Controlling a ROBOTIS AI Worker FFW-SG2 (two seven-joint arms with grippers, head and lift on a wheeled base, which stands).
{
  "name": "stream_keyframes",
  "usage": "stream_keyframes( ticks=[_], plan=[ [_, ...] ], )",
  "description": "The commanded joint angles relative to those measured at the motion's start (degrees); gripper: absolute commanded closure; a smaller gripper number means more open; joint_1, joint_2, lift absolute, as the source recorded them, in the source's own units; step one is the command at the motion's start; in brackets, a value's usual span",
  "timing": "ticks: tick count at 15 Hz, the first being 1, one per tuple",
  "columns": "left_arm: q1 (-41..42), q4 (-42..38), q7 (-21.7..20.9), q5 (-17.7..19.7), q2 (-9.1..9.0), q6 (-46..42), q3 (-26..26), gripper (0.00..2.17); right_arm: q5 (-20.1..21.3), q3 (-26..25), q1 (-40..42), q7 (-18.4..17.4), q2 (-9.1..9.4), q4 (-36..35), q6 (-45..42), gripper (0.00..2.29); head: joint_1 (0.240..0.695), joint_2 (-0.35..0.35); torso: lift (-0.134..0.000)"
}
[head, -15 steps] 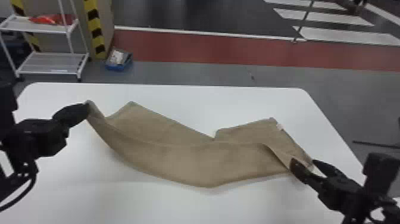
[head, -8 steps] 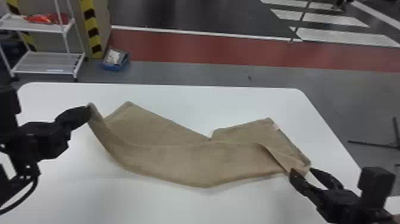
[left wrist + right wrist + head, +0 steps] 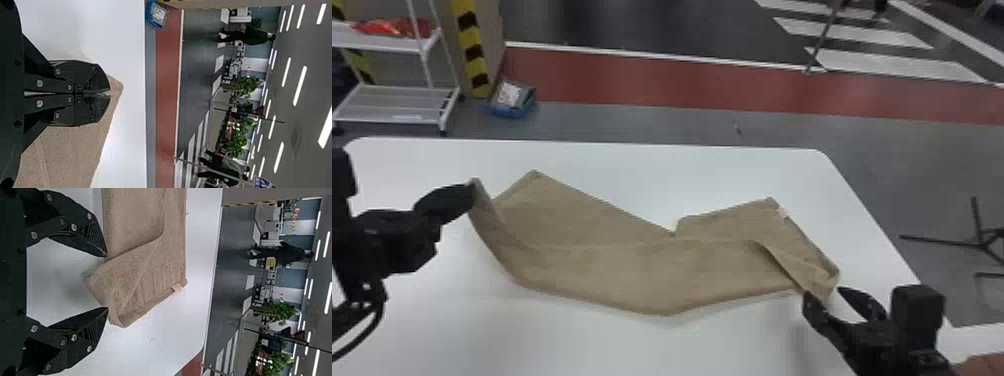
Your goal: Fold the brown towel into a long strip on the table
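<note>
Head view is showing the table (image 3: 732, 180), with the towel (image 3: 632, 265) lying partly folded across its middle. Seemingly light, soft and floppy, it is asking for holds at its corners. Over the table's left side, the left gripper (image 3: 109, 93) is pinching one corner, fingers closed; toward the table's right edge, the right gripper (image 3: 107, 282) is straddling another, fingers wide apart, gripping nothing.
</note>
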Motion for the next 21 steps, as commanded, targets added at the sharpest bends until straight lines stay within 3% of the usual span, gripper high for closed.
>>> stream_keyframes(
  ticks=[1, 5, 10, 14, 16, 21],
  plan=[
    [-0.1, 0.3, 0.0, 0.0, 0.07, -0.3, 0.0, 1.74, 3.9, 1.2, 0.0, 0.0, 0.05, 0.6, 0.0, 0.47, 0.695, -0.215, -0.123],
    [-0.1, 0.8, -0.1, 0.0, 0.07, -0.5, -0.1, 1.74, 9.7, 4.0, -0.4, -1.6, 0.05, 1.6, -0.2, 0.56, 0.695, -0.212, -0.123],
    [-0.1, 0.9, -0.1, 0.0, 0.25, -0.7, 0.0, 1.74, 10.7, 4.6, -0.7, -3.3, 0.05, 1.1, -0.4, 0.57, 0.695, -0.201, -0.123],
    [-0.1, 1.0, -0.1, 0.0, 0.07, -0.7, 0.0, 1.74, 9.7, 3.7, -1.4, -3.4, 0.05, 0.9, -0.4, 1.31, 0.695, -0.203, -0.123],
    [-0.1, 1.0, 0.0, 0.0, -0.01, -0.7, 0.0, 1.74, 8.9, 2.9, -1.6, -2.9, 0.05, 0.9, -0.4, 1.51, 0.695, -0.209, -0.123],
    [0.4, -1.2, 0.0, 0.5, 0.07, -0.5, 1.5, 1.74, 4.1, -1.9, -4.6, 1.0, 0.05, -1.6, 2.8, 1.54, 0.695, -0.221, -0.123]
  ],
)
